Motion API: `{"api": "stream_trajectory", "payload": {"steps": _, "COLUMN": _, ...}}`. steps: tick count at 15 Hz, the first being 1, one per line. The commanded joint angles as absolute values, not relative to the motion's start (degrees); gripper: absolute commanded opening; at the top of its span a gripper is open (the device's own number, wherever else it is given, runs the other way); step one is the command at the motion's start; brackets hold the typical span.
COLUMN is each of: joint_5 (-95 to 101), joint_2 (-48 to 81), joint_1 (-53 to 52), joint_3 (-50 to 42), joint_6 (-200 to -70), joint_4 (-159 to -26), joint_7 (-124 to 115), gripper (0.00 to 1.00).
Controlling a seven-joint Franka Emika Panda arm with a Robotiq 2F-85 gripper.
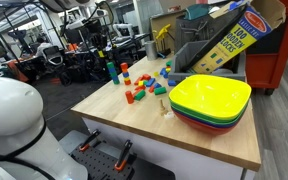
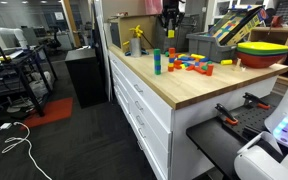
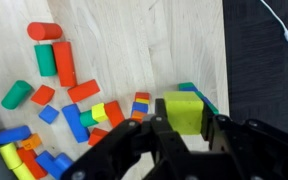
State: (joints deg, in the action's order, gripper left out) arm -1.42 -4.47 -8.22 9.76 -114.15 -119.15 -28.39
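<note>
In the wrist view my gripper (image 3: 187, 128) is shut on a lime-green block (image 3: 181, 108), one dark finger (image 3: 158, 128) on each side of it. Just beyond the block, near the table's edge, shows the green-and-blue top of a block tower (image 3: 192, 89). An exterior view has the gripper (image 2: 171, 17) hanging well above the wooden table (image 2: 174, 88), over the tower (image 2: 156, 60) and the scattered coloured blocks (image 2: 196, 64). To the left in the wrist view lie a red cylinder (image 3: 44, 31), a green cylinder (image 3: 46, 60) and several red, blue and yellow blocks (image 3: 82, 112).
A stack of bright bowls (image 1: 209, 100) stands at one end of the table (image 1: 114, 112), and shows only in the exterior views. Behind it leans a wooden-blocks box (image 1: 229, 40). Beyond the table's edge is dark floor with a white cable (image 3: 280, 30).
</note>
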Motion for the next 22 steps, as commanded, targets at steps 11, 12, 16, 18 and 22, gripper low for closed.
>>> {"api": "stream_trajectory", "payload": {"steps": 11, "joint_5": -3.3, "joint_2": 3.4, "joint_1": -10.2, "joint_3": 11.1, "joint_6": -111.0, "joint_4": -108.2, "joint_7": -28.9, "gripper": 0.08}}
{"api": "stream_trajectory", "payload": {"steps": 12, "joint_5": -3.1, "joint_2": 4.1, "joint_1": -10.3, "joint_3": 11.1, "joint_6": -110.8, "joint_4": -107.3, "joint_7": -28.9, "gripper": 0.08}}
{"api": "stream_trajectory", "payload": {"steps": 16, "joint_5": -2.4, "joint_2": 6.8, "joint_1": -10.9, "joint_3": 11.0, "joint_6": -110.0, "joint_4": -104.4, "joint_7": -29.1, "gripper": 0.08}}
{"api": "stream_trajectory", "payload": {"steps": 18, "joint_5": -2.3, "joint_2": 8.0, "joint_1": -11.2, "joint_3": 10.9, "joint_6": -109.7, "joint_4": -103.3, "joint_7": -29.0, "gripper": 0.08}}
{"api": "stream_trajectory", "payload": {"steps": 22, "joint_5": -2.4, "joint_2": 9.9, "joint_1": -11.4, "joint_3": 10.4, "joint_6": -109.8, "joint_4": -101.6, "joint_7": -28.1, "gripper": 0.08}}
